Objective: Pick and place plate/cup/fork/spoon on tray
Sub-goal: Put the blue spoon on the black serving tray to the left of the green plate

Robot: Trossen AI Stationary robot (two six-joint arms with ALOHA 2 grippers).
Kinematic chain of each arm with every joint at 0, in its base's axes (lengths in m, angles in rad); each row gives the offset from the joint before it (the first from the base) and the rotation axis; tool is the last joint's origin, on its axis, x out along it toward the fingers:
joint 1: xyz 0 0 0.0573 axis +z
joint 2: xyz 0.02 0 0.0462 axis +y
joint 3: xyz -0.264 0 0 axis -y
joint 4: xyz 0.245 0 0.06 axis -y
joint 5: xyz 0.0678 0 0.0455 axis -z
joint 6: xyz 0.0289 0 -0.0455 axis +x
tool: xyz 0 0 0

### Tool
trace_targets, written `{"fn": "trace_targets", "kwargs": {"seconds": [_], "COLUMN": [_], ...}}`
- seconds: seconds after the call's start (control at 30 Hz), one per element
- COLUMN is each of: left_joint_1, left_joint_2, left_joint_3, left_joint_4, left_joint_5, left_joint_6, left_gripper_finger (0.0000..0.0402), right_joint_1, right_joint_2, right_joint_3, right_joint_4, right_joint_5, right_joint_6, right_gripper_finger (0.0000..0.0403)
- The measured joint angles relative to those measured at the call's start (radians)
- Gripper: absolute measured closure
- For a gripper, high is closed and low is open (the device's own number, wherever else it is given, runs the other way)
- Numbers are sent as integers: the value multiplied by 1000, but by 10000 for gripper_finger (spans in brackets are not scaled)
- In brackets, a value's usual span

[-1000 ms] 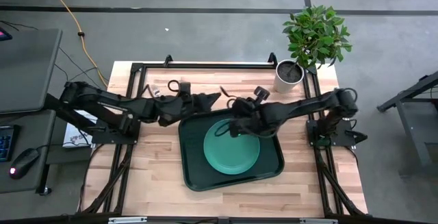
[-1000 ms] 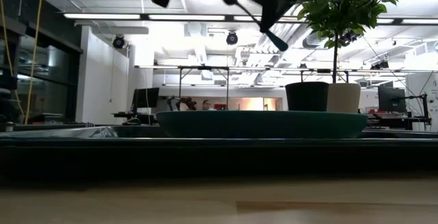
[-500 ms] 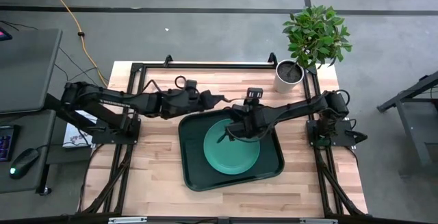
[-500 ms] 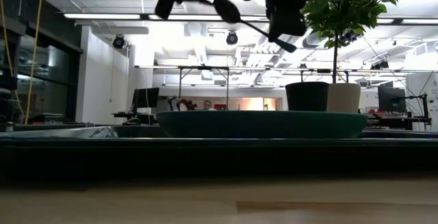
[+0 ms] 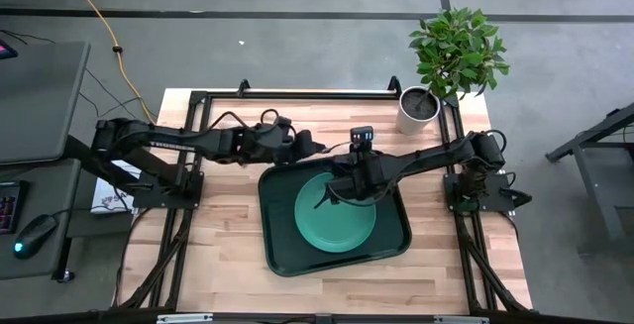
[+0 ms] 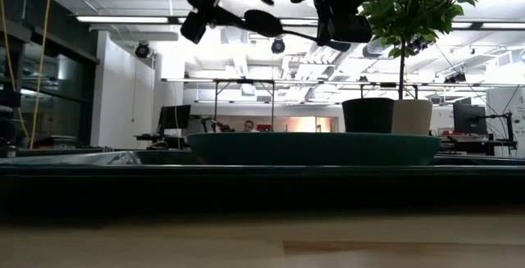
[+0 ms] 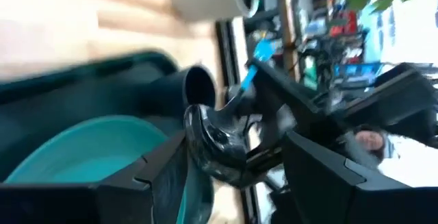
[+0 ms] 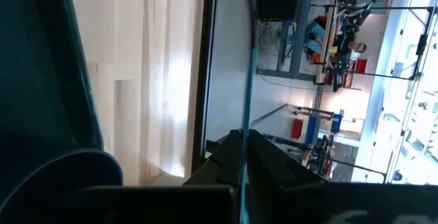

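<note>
My right gripper is over the teal-green plate, which lies in the dark green tray. It is shut on the spoon. My left gripper is open above the tray's far edge, close to the spoon's bowl. In the left wrist view the bowl shows between my left fingers, and I cannot tell whether they touch it. The dark cup stands in the tray beyond the plate. The fork is out of view. My right gripper pinches the spoon's light-blue handle between its two fingers. The handle runs straight out ahead of the fingers. The spoon is lifted clear above the plate and is nearly level, with its bowl toward the table's left.
A white pot with a green plant stands at the table's far right corner. Bare wood lies left of the tray and along the near edge. The black frame rails run along the table's far edge and sides.
My left gripper has gone down to the spoon's bowl. My right gripper has turned, and the spoon has tipped from slanting, bowl high, to nearly level.
</note>
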Motion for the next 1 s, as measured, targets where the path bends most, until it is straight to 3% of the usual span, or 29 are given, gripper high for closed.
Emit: {"fn": "trace_targets", "kwargs": {"seconds": [0.1, 0.2, 0.4, 0.47, 0.63, 0.87, 1.0], "left_joint_1": [14, 16, 19, 21, 36, 79, 121], "left_joint_2": [7, 14, 14, 14, 14, -24, -92], "left_joint_3": [-1, 0, -1, -3, -3, 1, 0], "left_joint_4": [-1, -4, -7, -10, -46, -95, -217], "left_joint_5": [59, 76, 100, 96, 102, 143, 159], "left_joint_6": [-6, -5, 45, 62, 122, 237, 336], "left_gripper_finger": [195, 228, 363, 388, 396, 402, 401], "right_joint_1": [1, 1, 0, 0, 0, -1, -7], "right_joint_2": [0, 0, 0, -2, -2, -53, -105], "right_joint_3": [0, 0, 0, 0, 0, 0, 0], "right_joint_4": [3, 4, -3, -9, -4, 0, -4], "right_joint_5": [-4, -4, 0, 9, -30, -197, -311], "right_joint_6": [-2, -2, 1, 1, 33, 140, 200], "right_gripper_finger": [403, 403, 402, 401, 370, 276, 233]}}
